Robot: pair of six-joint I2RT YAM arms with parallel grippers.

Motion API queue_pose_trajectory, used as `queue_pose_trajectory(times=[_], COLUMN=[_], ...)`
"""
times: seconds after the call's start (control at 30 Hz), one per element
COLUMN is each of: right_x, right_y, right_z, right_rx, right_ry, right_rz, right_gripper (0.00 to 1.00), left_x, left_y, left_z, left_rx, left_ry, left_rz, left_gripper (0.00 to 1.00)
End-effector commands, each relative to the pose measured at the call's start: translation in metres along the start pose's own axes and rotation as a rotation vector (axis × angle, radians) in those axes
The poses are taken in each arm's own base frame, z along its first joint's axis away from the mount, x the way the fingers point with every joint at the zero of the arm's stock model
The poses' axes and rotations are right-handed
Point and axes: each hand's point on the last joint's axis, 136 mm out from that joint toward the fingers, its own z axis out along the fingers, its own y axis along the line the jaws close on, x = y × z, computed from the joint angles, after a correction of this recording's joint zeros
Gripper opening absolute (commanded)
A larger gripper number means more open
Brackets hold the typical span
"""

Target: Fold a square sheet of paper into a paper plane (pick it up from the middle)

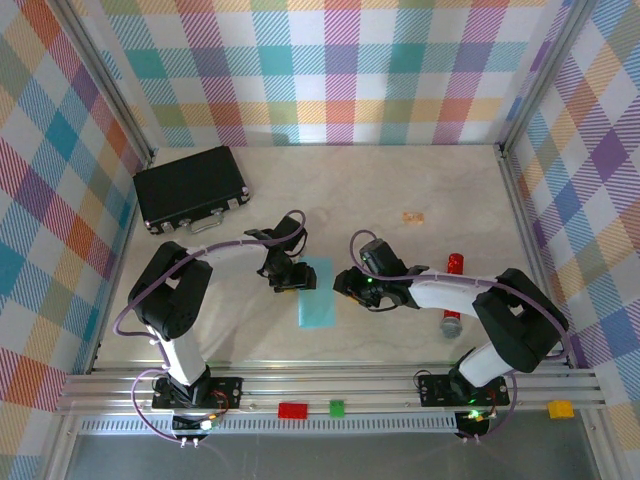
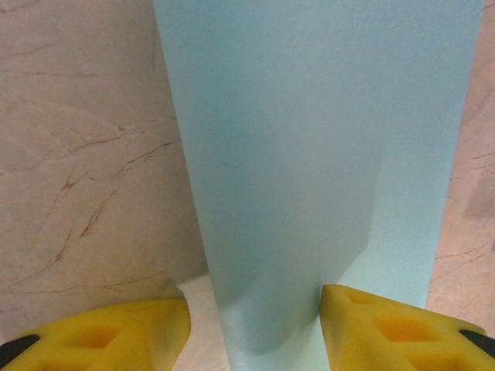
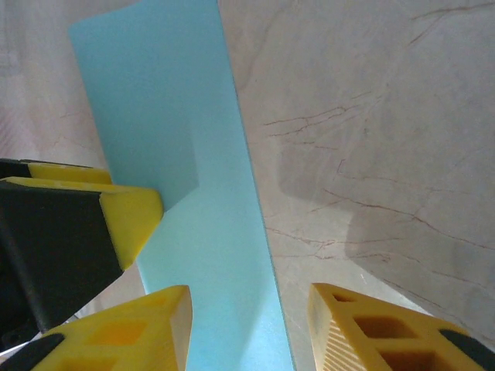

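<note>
Paper (image 1: 317,295): folded strip, flat on table (image 1: 400,190) centre, between both arms. Left fingers (image 2: 116,332) apart, straddling its long left edge. Right fingers (image 3: 371,325) apart over its long edge, not clamping.

Plain light turquoise-blue on the sheet of paper (image 1: 315,292), centre frame. Pastel multicolour plaid on the walls (image 1: 340,70). Cream marbling, brown-veined, on the table (image 1: 420,180). Black case (image 1: 190,188), upper left. Bright yellow finger pads (image 2: 100,332). Red-capped marker (image 1: 455,264), right. Along the bottom, 3 bricks: red brick (image 1: 293,409), green brick (image 1: 336,407), yellow brick (image 1: 560,408).
</note>
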Motion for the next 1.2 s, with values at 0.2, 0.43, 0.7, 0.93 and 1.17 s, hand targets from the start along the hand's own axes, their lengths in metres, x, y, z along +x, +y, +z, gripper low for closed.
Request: queue_pose_trajectory(times=[0.2,0.43,0.7,0.93,1.17], right_x=[0.004,0.005,0.006,0.006,-0.001], right_y=[0.031,0.042,0.043,0.04,0.035], right_z=[0.006,0.024,0.037,0.045,0.048], right_rx=[-0.109,-0.132,-0.136,-0.115,-0.058], right_ry=[0.071,0.14,0.18,0.192,0.176], right_rz=[-0.068,-0.092,-0.09,-0.09,-0.105], right_gripper=[0.29,0.08,0.01,0.0,0.0], left_x=[0.015,0.018,0.021,0.021,0.021], left_y=[0.046,0.05,0.05,0.05,0.05], left_z=[0.047,0.05,0.051,0.051,0.052], left_rx=[-0.149,-0.158,-0.151,-0.15,-0.15], left_ry=[0.056,0.061,0.067,0.068,0.068], left_rz=[-0.019,-0.036,-0.035,-0.033,-0.032], left_gripper=[0.53,0.53,0.53,0.53,0.53])
